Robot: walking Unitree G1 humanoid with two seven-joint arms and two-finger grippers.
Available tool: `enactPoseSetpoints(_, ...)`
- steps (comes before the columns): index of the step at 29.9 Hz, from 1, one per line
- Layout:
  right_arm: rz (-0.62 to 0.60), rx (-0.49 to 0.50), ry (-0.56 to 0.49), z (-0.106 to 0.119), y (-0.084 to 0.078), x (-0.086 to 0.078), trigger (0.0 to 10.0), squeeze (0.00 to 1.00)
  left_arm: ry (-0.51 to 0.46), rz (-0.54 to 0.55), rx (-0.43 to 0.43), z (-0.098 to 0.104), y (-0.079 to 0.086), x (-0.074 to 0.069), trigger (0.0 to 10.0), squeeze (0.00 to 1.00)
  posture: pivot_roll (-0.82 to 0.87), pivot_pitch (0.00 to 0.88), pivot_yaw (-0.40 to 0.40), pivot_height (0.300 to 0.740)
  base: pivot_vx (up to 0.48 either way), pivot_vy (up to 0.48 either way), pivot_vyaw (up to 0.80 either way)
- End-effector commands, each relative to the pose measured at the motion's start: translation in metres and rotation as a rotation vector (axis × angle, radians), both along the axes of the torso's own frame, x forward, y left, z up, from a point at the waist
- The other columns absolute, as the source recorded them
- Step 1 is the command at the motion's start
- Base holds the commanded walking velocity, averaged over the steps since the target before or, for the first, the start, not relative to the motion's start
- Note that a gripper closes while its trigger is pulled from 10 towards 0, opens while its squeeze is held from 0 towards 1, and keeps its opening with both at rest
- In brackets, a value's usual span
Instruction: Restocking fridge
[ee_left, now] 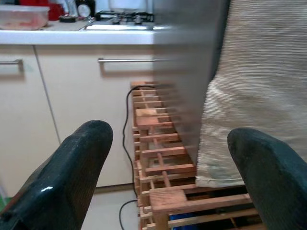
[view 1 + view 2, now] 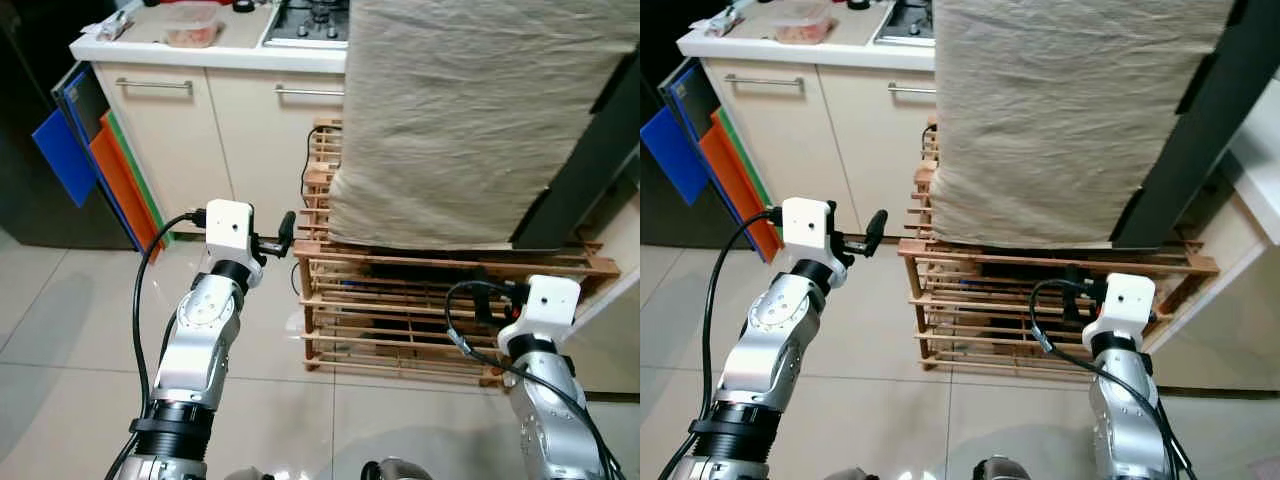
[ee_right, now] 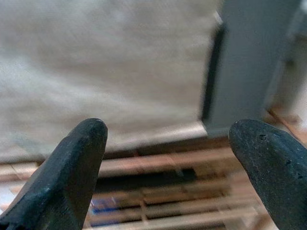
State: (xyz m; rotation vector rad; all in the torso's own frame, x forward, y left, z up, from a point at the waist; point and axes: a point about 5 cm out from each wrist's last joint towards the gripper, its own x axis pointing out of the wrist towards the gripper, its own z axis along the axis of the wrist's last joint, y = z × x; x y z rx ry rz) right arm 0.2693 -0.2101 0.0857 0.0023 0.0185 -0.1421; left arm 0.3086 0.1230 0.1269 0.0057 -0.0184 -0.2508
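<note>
A tall appliance draped in beige cloth (image 2: 470,120) stands on a slatted wooden rack (image 2: 400,300). Along the cloth's right side runs a dark grey panel (image 2: 590,160). My left gripper (image 2: 281,238) is raised beside the rack's left corner, open and holding nothing. In the left wrist view its two black fingers (image 1: 72,167) frame the cloth's edge and the rack. My right gripper (image 2: 482,295) is low in front of the rack's right part, open and empty. Its fingers (image 3: 268,163) point at the cloth's lower edge and the grey panel (image 3: 249,62).
A cream cabinet with a white counter (image 2: 200,52) stands behind, bearing a plastic container (image 2: 192,25) and a hob (image 2: 310,20). Blue, orange and green boards (image 2: 105,170) lean at its left side. A black cable (image 2: 304,165) hangs by the rack. The floor is pale tile.
</note>
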Motion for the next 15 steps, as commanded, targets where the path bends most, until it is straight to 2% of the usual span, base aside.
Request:
enactPoseSetpoints(1, 0.045, 0.027, 0.004, 0.0, 0.012, 0.007, 10.0, 0.0, -0.014, 0.022, 0.044, 0.0, 0.008, 0.001, 10.0, 0.0, -0.03, 0.0, 0.026, 0.726, 0.0, 0.48, -0.74)
enactPoseSetpoints(9, 0.108, 0.016, 0.004, 0.002, 0.026, 0.013, 10.0, 0.0, -0.01, 0.032, 0.02, 0.001, 0.012, 0.001, 10.0, 0.0, -0.03, 0.0, 0.015, 0.726, 0.0, 0.48, -0.73)
enactPoseSetpoints(15, 0.122, 0.008, 0.005, 0.003, 0.024, 0.012, 10.0, 0.0, -0.033, 0.056, 0.019, 0.005, 0.011, 0.008, 10.0, 0.0, -0.04, 0.0, -0.001, 0.726, 0.0, 0.48, -0.73)
